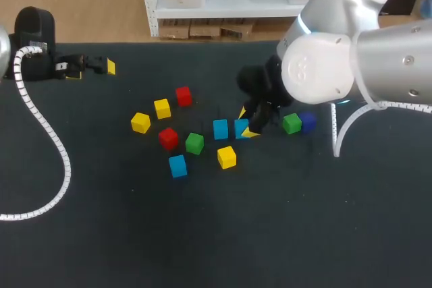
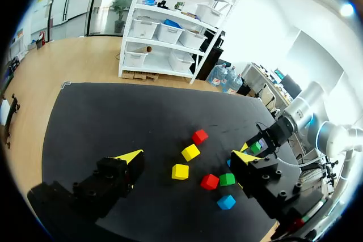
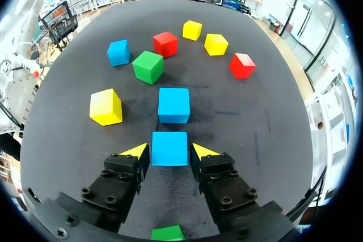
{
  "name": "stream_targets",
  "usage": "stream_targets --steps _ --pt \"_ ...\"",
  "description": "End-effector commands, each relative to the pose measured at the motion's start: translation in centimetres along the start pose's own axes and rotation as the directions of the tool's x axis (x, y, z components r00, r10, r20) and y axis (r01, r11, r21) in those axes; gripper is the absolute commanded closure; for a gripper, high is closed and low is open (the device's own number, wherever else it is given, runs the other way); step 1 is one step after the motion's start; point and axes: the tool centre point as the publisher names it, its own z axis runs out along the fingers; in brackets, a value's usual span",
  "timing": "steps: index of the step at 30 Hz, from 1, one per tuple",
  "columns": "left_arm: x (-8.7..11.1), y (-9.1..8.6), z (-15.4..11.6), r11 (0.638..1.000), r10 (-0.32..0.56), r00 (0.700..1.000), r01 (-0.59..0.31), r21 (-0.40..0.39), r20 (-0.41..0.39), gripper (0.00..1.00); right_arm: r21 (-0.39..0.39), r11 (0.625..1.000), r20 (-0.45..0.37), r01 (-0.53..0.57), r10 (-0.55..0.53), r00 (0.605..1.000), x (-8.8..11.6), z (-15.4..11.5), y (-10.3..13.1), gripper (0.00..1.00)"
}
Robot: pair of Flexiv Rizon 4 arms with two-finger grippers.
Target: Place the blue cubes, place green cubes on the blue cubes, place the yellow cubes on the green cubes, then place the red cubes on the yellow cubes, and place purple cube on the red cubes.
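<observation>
My right gripper (image 1: 247, 126) (image 3: 169, 154) is low over the table with a blue cube (image 3: 169, 148) (image 1: 241, 128) between its fingers. The fingers touch the cube on each side, so it is gripped. Just ahead of it sits a second blue cube (image 3: 173, 105) (image 1: 221, 129). A third blue cube (image 1: 177, 165) lies nearer the front. Green cubes (image 1: 194, 143) (image 1: 291, 123), yellow cubes (image 1: 140, 123) (image 1: 162, 108) (image 1: 227, 157) and red cubes (image 1: 183, 96) (image 1: 168, 138) lie scattered singly. The purple cube (image 1: 308, 121) touches the right green one. My left gripper (image 1: 94, 69) (image 2: 187, 156) is open and empty at the far left.
The black mat (image 1: 304, 234) has free room across its front and right. A white coiled cable (image 1: 57, 160) from the left arm lies on the mat's left part. Nothing is stacked.
</observation>
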Motion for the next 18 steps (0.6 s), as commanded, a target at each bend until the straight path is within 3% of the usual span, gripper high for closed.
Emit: stream_targets --steps 1,18 --pt "0.01 0.01 0.0 1.0 0.0 1.0 0.0 0.0 0.0 0.0 0.001 1.0 0.001 0.001 -0.001 1.0 0.13 0.05 -0.22 0.53" --pt "0.01 0.01 0.0 1.0 0.0 1.0 0.0 0.0 0.0 0.0 0.01 1.0 -0.001 -0.005 0.005 1.0 0.26 0.11 -0.92 0.54"
